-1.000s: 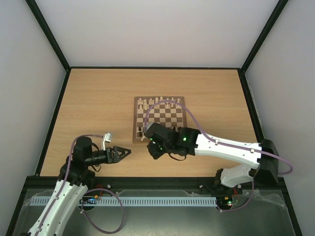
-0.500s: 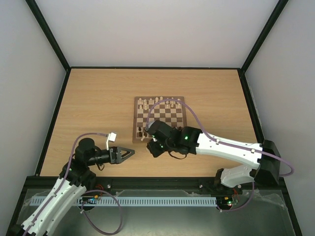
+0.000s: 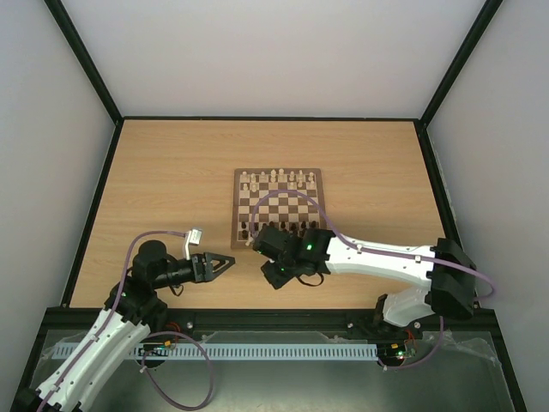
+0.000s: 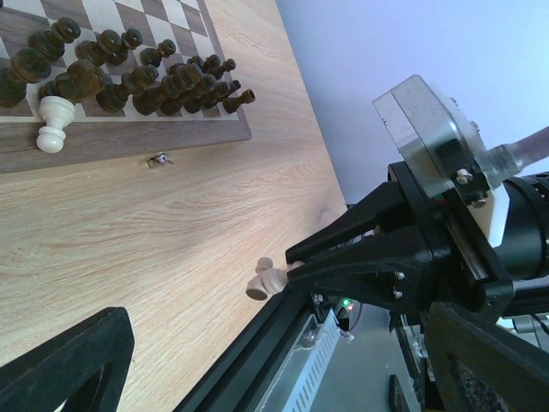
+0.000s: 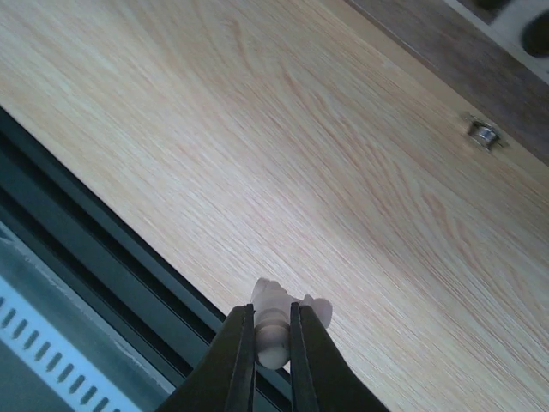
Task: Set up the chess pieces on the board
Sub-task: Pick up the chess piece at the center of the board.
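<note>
Cream pieces (image 5: 273, 336), two, crossed at the right gripper (image 5: 273, 311)'s nearly closed jaws low over the table (image 5: 343, 172) by the near rail (image 5: 86, 223), partly hidden by the fingers (image 5: 240, 360); the left gripper (image 3: 226, 260) beside it gapes wide, nothing in it. Beyond, on the board (image 3: 237, 215): one more cream piece (image 4: 53, 123) at the near edge next to dark pieces (image 4: 129, 77) that overlap too much to count, while the far-row cream pieces (image 3: 279, 178) are too small to count.

Wood, black plastic, a little metal
Desk (image 5: 257, 129) matt, pale wood grain; board (image 4: 129, 144) smooth darker wood with shiny metal clasp (image 5: 483, 133); cream chess pieces (image 5: 273, 296) smooth; dark pieces (image 4: 137, 81) glossy; right pincer (image 5: 272, 319) matt black plastic.
</note>
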`<state>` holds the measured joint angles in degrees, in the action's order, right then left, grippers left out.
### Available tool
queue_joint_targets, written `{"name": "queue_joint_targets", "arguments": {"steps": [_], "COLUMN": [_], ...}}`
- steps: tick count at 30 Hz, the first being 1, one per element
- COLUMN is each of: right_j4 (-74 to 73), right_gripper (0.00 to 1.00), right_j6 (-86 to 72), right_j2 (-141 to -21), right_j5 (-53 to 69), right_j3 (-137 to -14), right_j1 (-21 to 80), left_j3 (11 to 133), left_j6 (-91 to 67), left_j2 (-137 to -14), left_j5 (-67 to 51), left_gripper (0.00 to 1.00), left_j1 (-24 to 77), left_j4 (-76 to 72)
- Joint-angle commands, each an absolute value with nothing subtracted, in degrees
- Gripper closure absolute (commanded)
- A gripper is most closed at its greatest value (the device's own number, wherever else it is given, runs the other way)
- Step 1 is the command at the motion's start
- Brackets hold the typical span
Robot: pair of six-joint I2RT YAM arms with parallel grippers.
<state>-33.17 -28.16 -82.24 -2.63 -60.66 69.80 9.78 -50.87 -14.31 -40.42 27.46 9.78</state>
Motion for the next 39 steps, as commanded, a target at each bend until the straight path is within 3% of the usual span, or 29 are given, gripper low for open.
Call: {"name": "queue_joint_targets", "arguments": {"steps": [1,10,15,22,29,39], "right_j4": [-36.7,-34.7,-37.0,-35.1,-35.3,-31.7], "right_gripper": [0.94,0.94,0.95,0.95,0.95,0.95], "right_j6": [-29.7,-28.8,-26.1,-28.4,-28.9,-30.5], "right_j2": [-81.2,-82.8,-89.5,-83.0,-80.7,-81.3], "right_j5": [-5.8,-7.1,-5.2,-4.1,-5.0,-5.0], "right_j3": [-61.0,-64.0,-74.8,-62.1,-61.7,-55.6], "right_j1": [69.6,69.5,69.5,69.4,69.4,69.3], "left_j3": [9.9,5.7,4.8,6.0,4.1,3.9], "left_j6": [-51.0,-54.2,-54.8,-54.4,-55.5,-53.3], "left_j2": [-14.7,-14.9,-14.5,-13.2,-19.8,-17.6], "left_j5": [-40.2,-43.6,-43.4,-42.4,-44.9,-41.0], "left_gripper": [0.04,0.04,0.04,0.04,0.04,0.04], "left_j1": [27.7,27.7,27.7,27.7,27.7,28.5], "left_j4": [8.5,3.2,2.6,4.4,-2.7,4.4]}}
